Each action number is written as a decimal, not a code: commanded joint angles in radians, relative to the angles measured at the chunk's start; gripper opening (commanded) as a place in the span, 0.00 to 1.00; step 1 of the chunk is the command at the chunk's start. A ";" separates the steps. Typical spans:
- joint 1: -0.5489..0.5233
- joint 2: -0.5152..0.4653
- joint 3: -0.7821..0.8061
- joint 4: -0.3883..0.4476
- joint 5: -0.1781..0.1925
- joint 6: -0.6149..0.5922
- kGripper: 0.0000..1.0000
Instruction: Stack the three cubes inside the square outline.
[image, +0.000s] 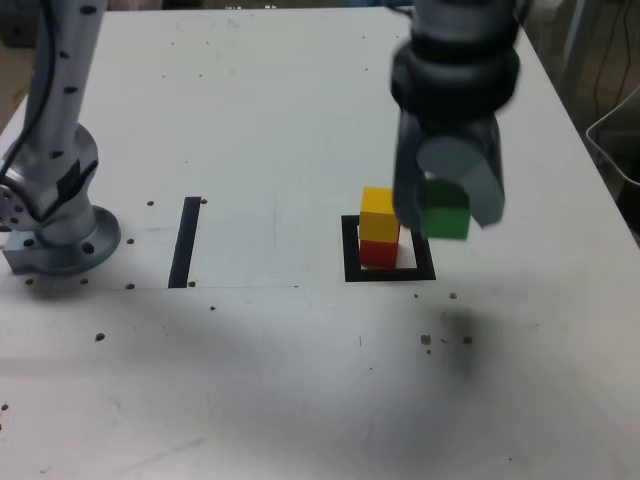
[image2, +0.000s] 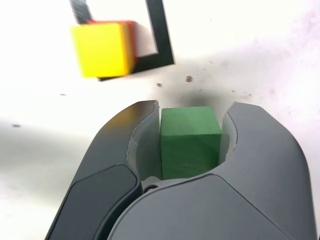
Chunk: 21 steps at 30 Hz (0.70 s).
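Cubes sit in two places right now. Red cube (image: 377, 253) rests on the white centre of the square outline (image: 349, 250), toward the exterior view's left side of the frame, and the yellow cube (image: 379, 213) is stacked squarely on top of it. From the wrist view the yellow cube (image2: 101, 49) covers nearly all of the red one (image2: 127, 30), of which only a thin edge shows, and a corner of the black outline (image2: 159, 40) runs just beside them.

Green cube (image: 446, 214) is off the table, clamped in the gripper (image: 447, 205). The wrist view makes the hold plain: the two dark grey jaws press against opposite faces of the green cube (image2: 190, 140), with its top face and front face showing between them. In the exterior view the gripper hangs above the outline's right edge, just beside the yellow-on-red stack and about level with the yellow cube, and a soft shadow falls on the table nearer the camera.

A straight black strip (image: 185, 240) lies well apart to the exterior view's left, near the arm's grey base (image: 60, 235). The white table (image: 300, 380) is flecked with small dark specks.
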 joint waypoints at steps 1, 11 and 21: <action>0.019 -0.035 0.001 0.045 0.001 0.033 0.13; 0.124 -0.107 0.073 0.141 -0.015 0.132 0.13; 0.163 -0.103 0.146 0.097 -0.014 0.133 0.13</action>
